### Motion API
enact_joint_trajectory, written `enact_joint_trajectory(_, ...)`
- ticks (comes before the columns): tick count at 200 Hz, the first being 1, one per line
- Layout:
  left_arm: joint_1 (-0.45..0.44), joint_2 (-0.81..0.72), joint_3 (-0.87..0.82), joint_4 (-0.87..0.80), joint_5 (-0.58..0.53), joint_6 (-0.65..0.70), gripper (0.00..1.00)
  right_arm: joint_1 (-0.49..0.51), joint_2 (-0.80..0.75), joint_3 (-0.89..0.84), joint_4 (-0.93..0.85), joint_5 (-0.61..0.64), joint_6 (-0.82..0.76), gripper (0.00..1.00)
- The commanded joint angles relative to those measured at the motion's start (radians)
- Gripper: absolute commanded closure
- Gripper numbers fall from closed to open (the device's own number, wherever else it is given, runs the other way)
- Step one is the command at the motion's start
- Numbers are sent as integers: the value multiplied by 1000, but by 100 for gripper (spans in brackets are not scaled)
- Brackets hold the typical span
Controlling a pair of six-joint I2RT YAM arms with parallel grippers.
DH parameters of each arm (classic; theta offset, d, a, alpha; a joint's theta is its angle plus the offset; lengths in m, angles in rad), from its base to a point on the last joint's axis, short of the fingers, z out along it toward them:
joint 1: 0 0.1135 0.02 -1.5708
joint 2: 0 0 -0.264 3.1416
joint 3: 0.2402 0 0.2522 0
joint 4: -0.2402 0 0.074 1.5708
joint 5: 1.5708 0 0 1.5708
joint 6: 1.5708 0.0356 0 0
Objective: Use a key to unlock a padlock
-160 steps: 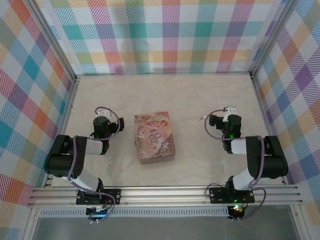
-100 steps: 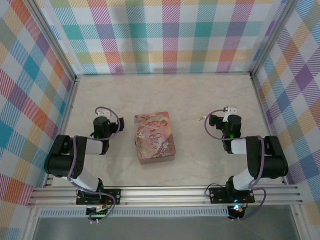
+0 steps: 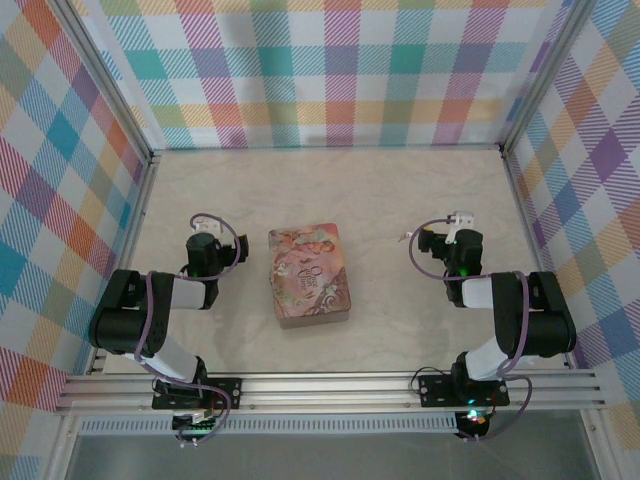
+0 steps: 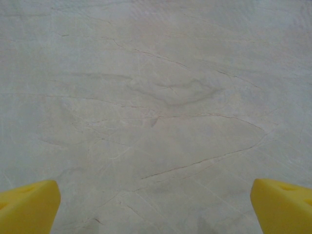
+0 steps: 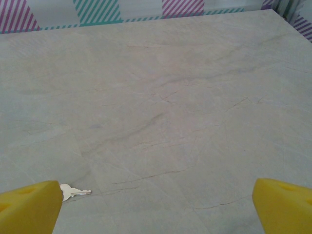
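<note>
A small silver key (image 5: 74,192) lies flat on the pale marble-look table, right beside my right gripper's left yellow fingertip (image 5: 29,207). In the top view the key (image 3: 402,237) is a tiny light speck just left of the right gripper (image 3: 452,238). The right gripper (image 5: 156,207) is open with only bare table between its fingers. My left gripper (image 4: 156,207) is also open over bare table, its yellow fingertips (image 4: 27,207) at the frame's lower corners. In the top view the left gripper (image 3: 204,240) sits at the left, arm folded back. The padlock is out of view.
A decorated rectangular tin box (image 3: 309,274) with its lid on lies between the two arms. Plaid-patterned walls (image 3: 320,70) enclose the table on three sides. A metal rail (image 3: 330,385) runs along the near edge.
</note>
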Motion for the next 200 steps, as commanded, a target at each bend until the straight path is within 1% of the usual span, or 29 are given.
enact_joint_trajectory(1,12,-43,30,-36,-27,-12,0,2,-22,-4,30,21,18,0)
enact_joint_trajectory(15,13,-106,107,-222,-86,-35,0,7,-32,-25,59,16,10,0)
enact_joint_trajectory(23,13,-127,144,-302,-89,-32,0,12,-36,-37,77,14,4,0)
enact_joint_trajectory(41,14,-169,176,-360,-45,-15,0,13,-58,-44,75,-17,-13,0)
enact_joint_trajectory(45,14,-183,179,-365,-44,-16,0,17,-70,-36,60,-8,-16,0)
enact_joint_trajectory(62,13,-241,221,-436,-50,-38,0,22,-199,69,-253,51,5,0)
enact_joint_trajectory(74,13,-263,272,-498,-20,-60,0,21,-276,119,-345,21,19,0)
enact_joint_trajectory(86,16,-279,327,-574,-1,-153,0,21,-349,148,-391,-28,63,0)
enact_joint_trajectory(104,30,-273,431,-770,-59,-387,0,20,-437,219,-549,-72,232,0)
enact_joint_trajectory(107,37,-266,448,-792,-35,-401,0,20,-446,233,-587,-79,274,0)
enact_joint_trajectory(119,56,-234,508,-853,118,-413,0,19,-475,294,-772,-75,464,0)
enact_joint_trajectory(125,56,-215,536,-877,183,-412,0,16,-478,313,-825,-101,510,0)
enact_joint_trajectory(131,56,-198,558,-897,255,-415,0,13,-477,322,-837,-180,507,0)
enact_joint_trajectory(139,55,-178,582,-919,316,-421,0,14,-473,323,-833,-301,500,0)
enact_joint_trajectory(148,51,-164,595,-932,367,-429,0,16,-467,320,-834,-410,510,6)
enact_joint_trajectory(156,45,-153,604,-942,406,-429,0,24,-469,318,-843,-477,520,8)
enact_joint_trajectory(186,6,-95,665,-1016,503,-398,0,101,-515,319,-995,-580,515,12)
enact_joint_trajectory(200,-19,-48,717,-1056,545,-376,2,152,-536,323,-1085,-613,496,12)
